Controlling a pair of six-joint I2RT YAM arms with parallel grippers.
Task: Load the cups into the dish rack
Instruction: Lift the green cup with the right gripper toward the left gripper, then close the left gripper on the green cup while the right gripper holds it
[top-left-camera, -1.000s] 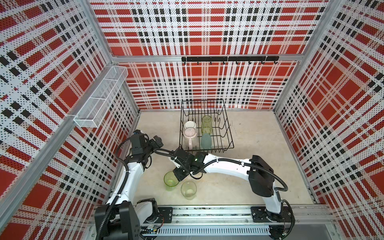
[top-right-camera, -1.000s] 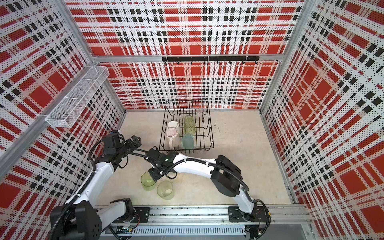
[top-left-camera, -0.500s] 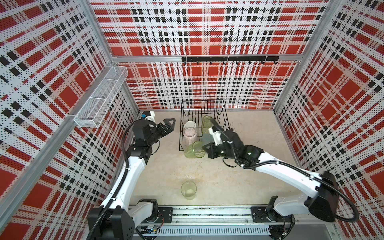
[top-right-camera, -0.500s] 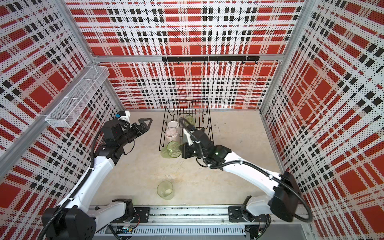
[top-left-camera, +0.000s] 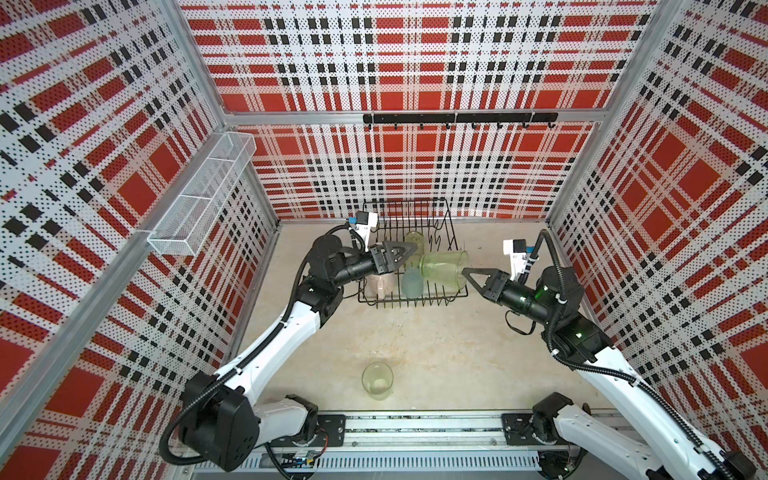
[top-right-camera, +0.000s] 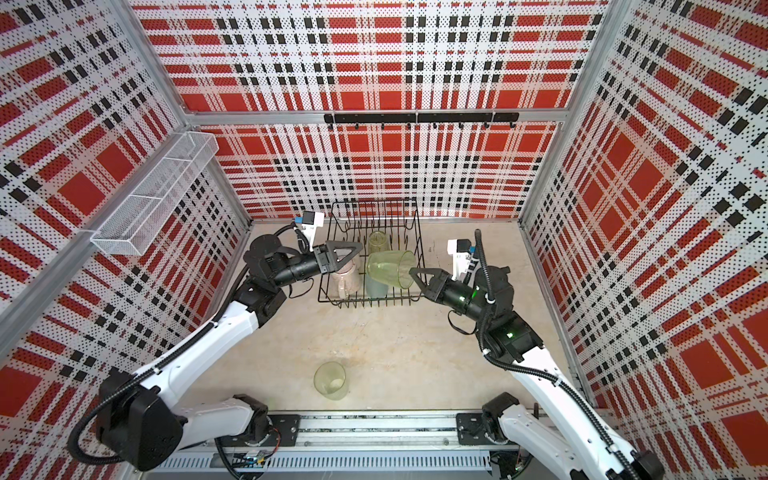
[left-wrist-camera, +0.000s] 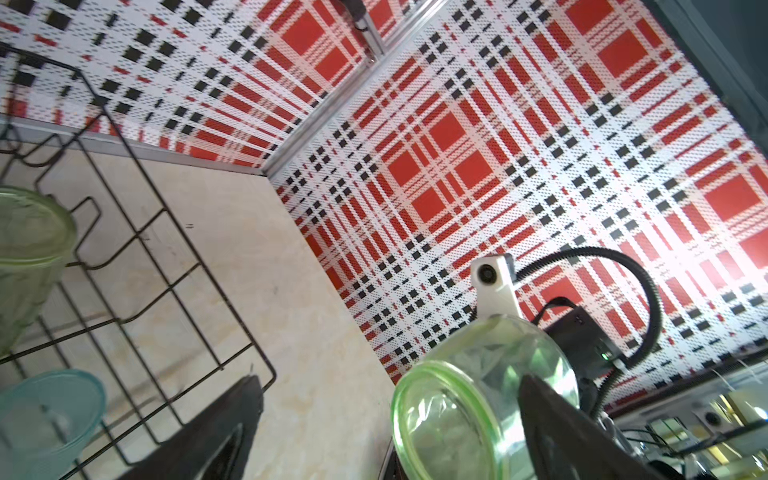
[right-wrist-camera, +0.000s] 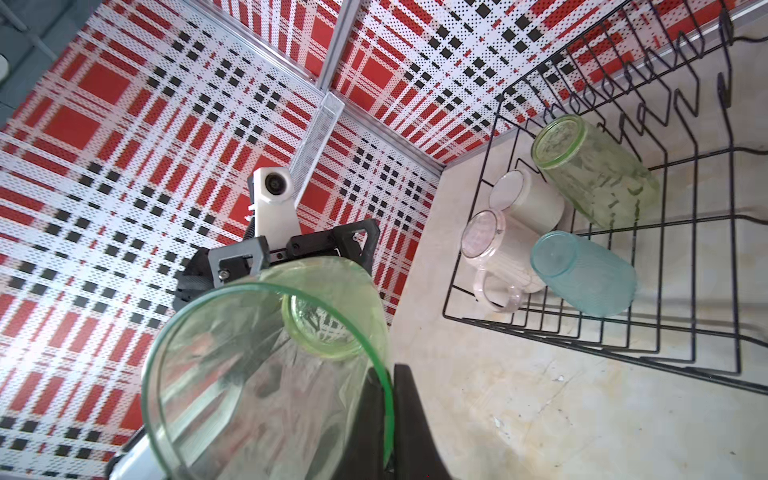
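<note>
**Fifth cup over rack, not yet set**

The rack (top-left-camera: 407, 210) sits at the back. Your left gripper (top-left-camera: 405, 257) hangs over its left part, jaws wide, gripping nothing. The carried cup's base lies just beyond its fingertips. Your right gripper (top-left-camera: 465, 271) is clamped on the rim of the green cup (top-left-camera: 442, 268), held on its side above the rack's right half. Four sit racked, upended: white mug (right-wrist-camera: 528, 199), pink mug (right-wrist-camera: 498, 245), green tumbler (right-wrist-camera: 594, 174), teal tumbler (right-wrist-camera: 582, 274). Next, I'd judge: move your left gripper onto the cup's base and close it, then let go with the right. The pale cup (top-left-camera: 377, 380) stands on the table by the front rail.
</note>
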